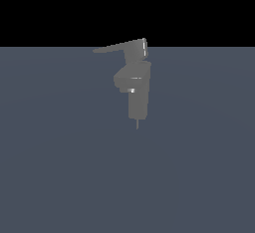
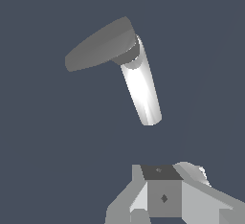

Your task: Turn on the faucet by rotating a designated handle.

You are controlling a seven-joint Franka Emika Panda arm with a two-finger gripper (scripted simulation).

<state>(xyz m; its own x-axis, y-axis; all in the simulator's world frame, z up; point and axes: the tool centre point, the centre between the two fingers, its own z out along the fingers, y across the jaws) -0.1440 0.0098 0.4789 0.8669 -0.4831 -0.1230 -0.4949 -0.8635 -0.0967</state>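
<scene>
Nearest the wrist camera, the gripper (image 2: 165, 196) hangs clear of the faucet (image 1: 137, 85), jaw state indiscernible, its handle (image 2: 98, 46) jutting sideways from the cap beyond.

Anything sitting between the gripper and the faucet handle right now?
Nothing visible but the faucet itself. In the wrist view, only bare floor and the faucet's own bright body separate the gripper from the handle atop the faucet. The exterior view shows the faucet standing alone.

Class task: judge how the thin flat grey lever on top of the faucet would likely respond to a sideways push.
The thin flat tapering grey lever looks rigid, so it should probably swing without bending. It juts far from the grey blocky faucet, so pushing near its tip likely turns it easily. Its smooth surface may let fingers slip.
</scene>
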